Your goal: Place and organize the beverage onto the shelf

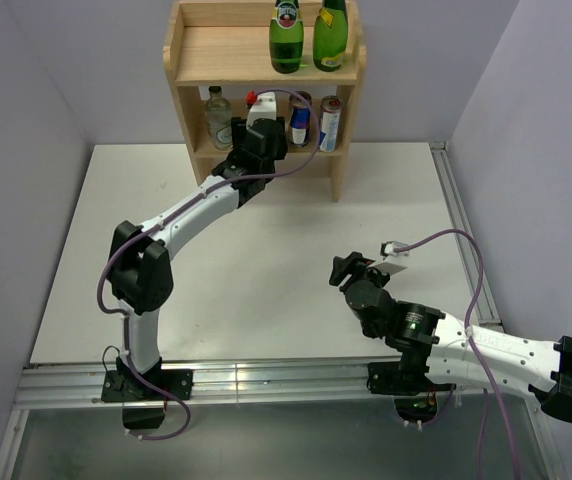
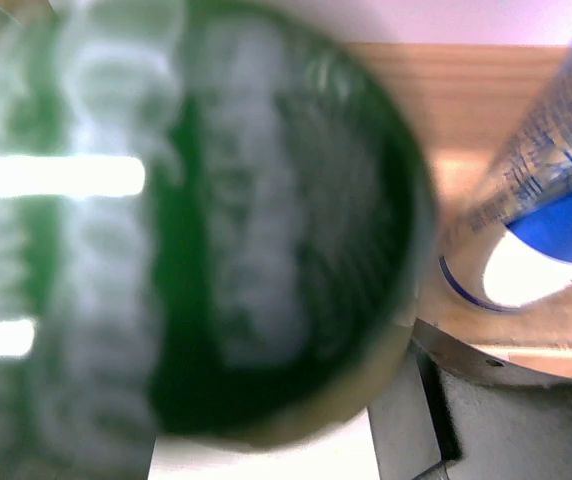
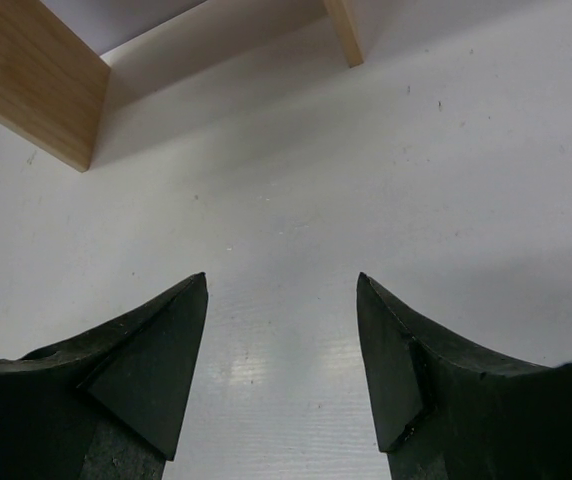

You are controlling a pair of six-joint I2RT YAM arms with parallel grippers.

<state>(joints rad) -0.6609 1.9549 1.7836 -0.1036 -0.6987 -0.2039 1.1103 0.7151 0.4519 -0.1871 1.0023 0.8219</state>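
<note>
At the shelf point(image 2: 486, 90), blurred green bottle point(image 2: 266, 250)

A white table top point(image 1: 266, 290) fills the middle of the scene, matte and lightly flecked with small marks in the right wrist view. Plain pale lavender-grey walls close it in: a back wall point(image 1: 96, 70), a left wall point(image 1: 6, 250) and a right wall point(image 1: 536, 120). An aluminium rail point(image 1: 286, 378) runs along the table's near edge, and a second rail point(image 1: 462, 230) along its right edge. Below the near one lies a darker, grey-green glossy surface point(image 1: 296, 445). The light is soft and even, casting faint shadows and a dim sheen on the table.
</note>
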